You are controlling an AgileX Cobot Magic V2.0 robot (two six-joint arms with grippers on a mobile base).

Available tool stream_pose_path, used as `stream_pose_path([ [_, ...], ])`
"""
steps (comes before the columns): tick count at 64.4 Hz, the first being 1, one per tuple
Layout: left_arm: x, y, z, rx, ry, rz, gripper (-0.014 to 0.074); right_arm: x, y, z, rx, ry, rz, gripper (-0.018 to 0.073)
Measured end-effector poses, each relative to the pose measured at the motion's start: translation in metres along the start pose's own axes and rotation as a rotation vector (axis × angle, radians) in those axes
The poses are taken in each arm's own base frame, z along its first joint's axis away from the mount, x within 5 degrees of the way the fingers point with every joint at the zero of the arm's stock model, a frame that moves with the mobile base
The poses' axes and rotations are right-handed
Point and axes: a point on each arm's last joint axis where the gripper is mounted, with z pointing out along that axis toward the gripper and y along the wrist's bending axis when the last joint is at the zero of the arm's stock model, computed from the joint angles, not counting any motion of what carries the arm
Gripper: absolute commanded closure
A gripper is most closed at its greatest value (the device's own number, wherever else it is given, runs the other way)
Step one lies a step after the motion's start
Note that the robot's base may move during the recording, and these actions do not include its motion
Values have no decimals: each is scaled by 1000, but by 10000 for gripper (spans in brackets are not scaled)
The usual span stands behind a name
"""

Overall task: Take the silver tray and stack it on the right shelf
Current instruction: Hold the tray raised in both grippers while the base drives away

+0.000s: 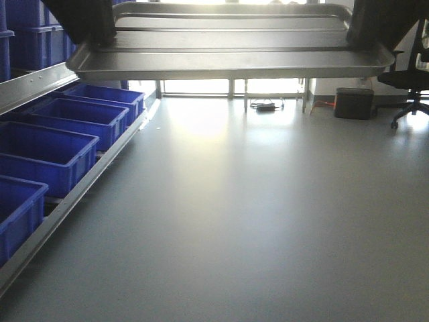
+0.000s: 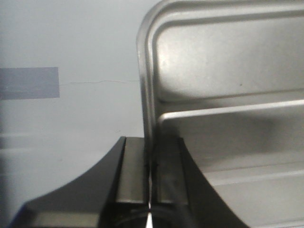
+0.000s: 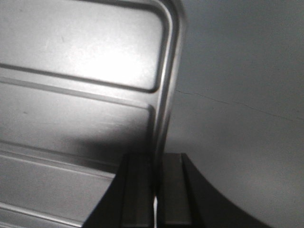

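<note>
Level silver tray [image 1: 231, 50] aloft, long axis 9 to 3 o'clock, left tool [image 2: 152, 147] pinching its 9 o'clock rim, right tool [image 3: 156, 161] pinching the 3 o'clock rim

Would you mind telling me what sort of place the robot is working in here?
Probably a warehouse-style lab or workshop: blue storage bins sit on a metal rack, and an office chair stands on the bare grey floor.
</note>
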Motion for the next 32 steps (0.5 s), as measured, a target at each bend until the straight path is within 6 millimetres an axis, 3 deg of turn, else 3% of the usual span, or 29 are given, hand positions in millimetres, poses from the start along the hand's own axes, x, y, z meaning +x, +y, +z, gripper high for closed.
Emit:
stream_pose_path([
  [32,1,0,0,-1,6,-1,689,0,0,0,-1,2,1,503],
])
